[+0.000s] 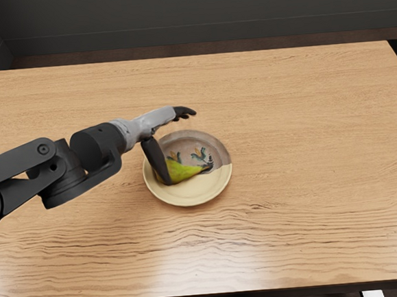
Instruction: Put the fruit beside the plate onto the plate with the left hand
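A cream plate (pixel 200 192) with a painted centre sits near the middle of the wooden table. On its left half lies a yellow-green pear-like fruit (pixel 182 170). My left arm comes in from the left edge, and my left hand (pixel 165 139) hovers over the plate's left rim. One dark finger (pixel 156 161) hangs down beside the fruit's left end, while the other fingers (pixel 184 112) stretch out flat above the plate's far rim. The fingers are spread and do not close around the fruit. Part of the fruit's left end is hidden behind the hanging finger.
The wooden table (pixel 306 112) fills the view, with its far edge at the top and its near edge at the bottom. A dark wall runs behind it.
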### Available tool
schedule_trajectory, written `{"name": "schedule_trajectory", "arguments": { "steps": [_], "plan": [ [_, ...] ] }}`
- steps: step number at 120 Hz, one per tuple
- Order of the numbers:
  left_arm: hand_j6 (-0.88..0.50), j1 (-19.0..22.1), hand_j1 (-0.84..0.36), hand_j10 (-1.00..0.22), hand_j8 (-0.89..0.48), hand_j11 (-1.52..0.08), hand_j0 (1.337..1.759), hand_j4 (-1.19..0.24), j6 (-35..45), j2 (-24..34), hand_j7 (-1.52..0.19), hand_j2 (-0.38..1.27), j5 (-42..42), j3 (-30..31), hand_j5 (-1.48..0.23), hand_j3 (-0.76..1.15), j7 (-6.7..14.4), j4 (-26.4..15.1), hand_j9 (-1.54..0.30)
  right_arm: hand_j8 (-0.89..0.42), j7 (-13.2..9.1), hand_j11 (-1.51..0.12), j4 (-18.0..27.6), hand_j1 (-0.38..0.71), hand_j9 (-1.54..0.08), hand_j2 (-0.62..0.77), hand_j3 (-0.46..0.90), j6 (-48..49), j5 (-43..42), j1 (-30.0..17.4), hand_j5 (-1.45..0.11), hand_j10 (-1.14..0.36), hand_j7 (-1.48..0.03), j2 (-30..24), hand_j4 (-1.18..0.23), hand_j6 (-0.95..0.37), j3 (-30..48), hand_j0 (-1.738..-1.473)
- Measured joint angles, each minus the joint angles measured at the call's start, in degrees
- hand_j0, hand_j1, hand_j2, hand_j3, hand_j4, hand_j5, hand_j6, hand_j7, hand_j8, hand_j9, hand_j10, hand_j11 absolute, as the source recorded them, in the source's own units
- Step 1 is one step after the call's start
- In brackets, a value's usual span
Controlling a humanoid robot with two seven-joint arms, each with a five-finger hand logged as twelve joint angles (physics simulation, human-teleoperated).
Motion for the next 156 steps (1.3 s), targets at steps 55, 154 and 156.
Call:
{"name": "schedule_trajectory", "arguments": {
  "steps": [55,154,156],
  "plan": [
    [-0.03,-0.09,0.32,-0.03,-0.03,-0.04,1.658,-0.03,-2.66,6.58,-0.04,0.01,-13.76,-2.88,-0.04,0.0,0.0,0.29,-0.04,0.0,0.01,0.0,0.0,-0.35,0.0,0.0,0.0,0.01,0.0,0.0,0.0,0.0,0.0,0.0,0.0,0.0,0.0,-1.658],
    [-0.02,-0.7,0.33,-0.02,-0.02,-0.02,1.658,-0.02,-31.89,27.86,-0.02,0.0,-48.03,-12.14,-0.02,0.0,0.0,0.45,-0.02,0.0,0.01,0.0,0.0,-0.35,0.0,0.0,0.0,0.06,0.0,0.05,0.0,0.0,0.0,0.0,0.0,0.0,0.08,-1.658],
    [-0.02,-0.7,0.33,-0.02,-0.02,-0.02,1.658,-0.02,-32.08,27.86,-0.02,0.0,-48.19,-12.18,-0.02,0.0,0.0,0.49,-0.02,0.0,0.01,0.0,0.0,-0.35,0.0,0.0,0.0,0.06,0.0,0.06,0.0,0.0,0.0,0.0,0.0,0.0,0.08,-1.658]
  ]
}}
